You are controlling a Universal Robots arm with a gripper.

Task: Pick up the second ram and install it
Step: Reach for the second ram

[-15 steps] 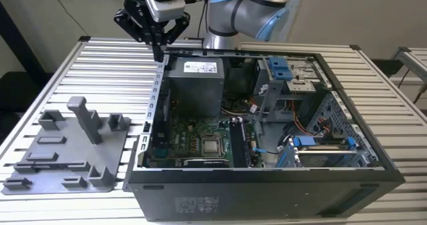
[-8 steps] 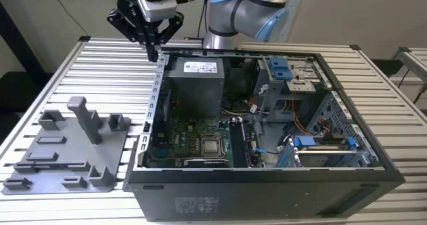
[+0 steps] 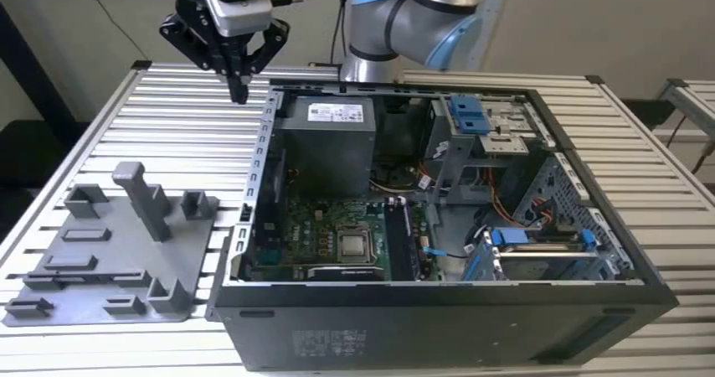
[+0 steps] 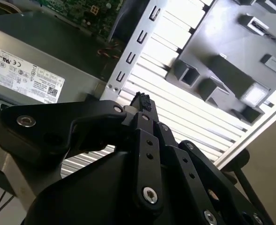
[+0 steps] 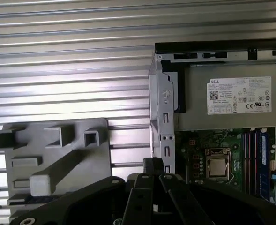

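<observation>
My gripper (image 3: pixel 238 90) hangs high over the slatted table, just outside the back corner of the open computer case (image 3: pixel 447 310) on the exterior view's left. Its black fingers (image 4: pixel 141 104) are shut tip to tip, and I see nothing held between them in both wrist views. The grey tray (image 3: pixel 190 264) lies on the exterior view's left, well apart from the gripper. A thin dark strip (image 5: pixel 32 199) runs along the tray; I cannot tell whether it is the second ram. Dark sticks (image 5: pixel 250 157) stand in the motherboard slots beside the silver CPU (image 5: pixel 217 168).
The tray carries a tall post (image 3: pixel 143 197) and several low blocks. Inside the case are the grey power supply (image 3: pixel 326 142), blue drive brackets (image 3: pixel 470 116) and loose cables. The case wall (image 5: pixel 162 117) stands between tray and motherboard. The arm's base (image 3: pixel 386 33) stands behind the case.
</observation>
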